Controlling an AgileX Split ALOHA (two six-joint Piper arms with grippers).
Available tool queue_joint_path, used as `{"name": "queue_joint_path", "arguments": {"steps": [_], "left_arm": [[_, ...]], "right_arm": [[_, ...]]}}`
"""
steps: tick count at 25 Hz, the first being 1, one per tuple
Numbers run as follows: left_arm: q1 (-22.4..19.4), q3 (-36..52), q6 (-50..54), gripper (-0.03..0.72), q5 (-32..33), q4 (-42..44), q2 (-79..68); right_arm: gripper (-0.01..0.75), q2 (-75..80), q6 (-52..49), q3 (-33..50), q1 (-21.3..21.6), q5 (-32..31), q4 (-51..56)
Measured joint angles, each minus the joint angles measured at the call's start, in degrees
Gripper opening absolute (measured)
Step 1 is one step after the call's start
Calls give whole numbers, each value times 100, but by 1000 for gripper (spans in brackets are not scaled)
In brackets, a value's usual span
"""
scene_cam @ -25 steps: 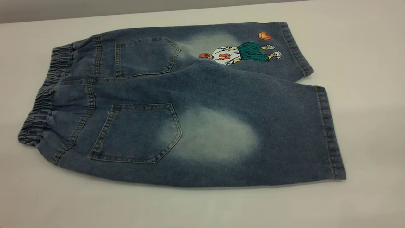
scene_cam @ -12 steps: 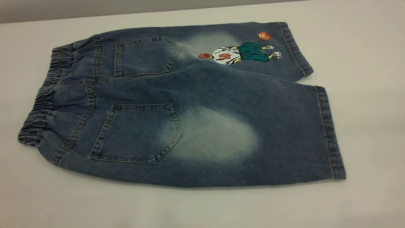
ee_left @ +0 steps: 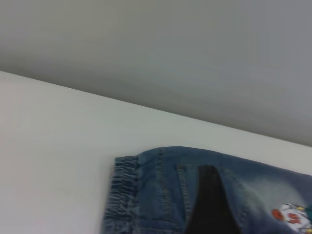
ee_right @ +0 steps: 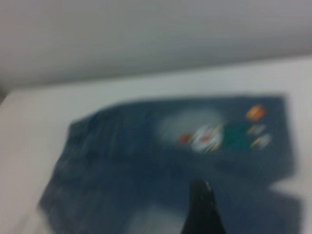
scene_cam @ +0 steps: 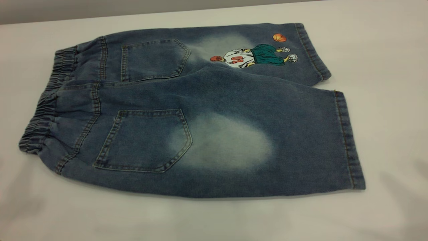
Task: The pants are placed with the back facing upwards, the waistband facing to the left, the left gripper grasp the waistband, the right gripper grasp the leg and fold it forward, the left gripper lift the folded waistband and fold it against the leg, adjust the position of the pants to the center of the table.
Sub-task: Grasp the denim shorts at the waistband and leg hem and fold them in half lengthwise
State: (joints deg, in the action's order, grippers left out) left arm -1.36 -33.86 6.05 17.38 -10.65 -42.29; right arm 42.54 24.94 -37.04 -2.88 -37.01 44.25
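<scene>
Exterior view: faded blue denim pants (scene_cam: 200,113) lie flat on white desk (scene_cam: 384,50), ruffled waistband (scene_cam: 46,103) toward my left arm, long axis left-right. Both grippers' opening: cannot tell.

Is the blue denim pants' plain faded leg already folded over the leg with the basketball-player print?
No: in the exterior view the blue denim pants lie flat, the plain faded leg beside the cartoon print, which is uncovered.
</scene>
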Motion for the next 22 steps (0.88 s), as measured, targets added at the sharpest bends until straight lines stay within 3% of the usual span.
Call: {"name": "queue_joint_path", "arguments": {"steps": [7, 11, 15, 22], "left_arm": [[0, 0, 0, 442, -971, 0, -1594], [0, 0, 0, 442, -1325, -5, -2294], [0, 0, -47, 442, -1521, 6, -2584], [0, -4, -107, 442, -1635, 8, -2574]], "right_arm": [[425, 2000, 2486, 0, 0, -877, 2731], [425, 2976, 3454, 0, 0, -1332, 3725], [425, 3694, 3724, 0, 186, -1423, 4004], [425, 4714, 3857, 130, 453, -1994, 3516]]}}
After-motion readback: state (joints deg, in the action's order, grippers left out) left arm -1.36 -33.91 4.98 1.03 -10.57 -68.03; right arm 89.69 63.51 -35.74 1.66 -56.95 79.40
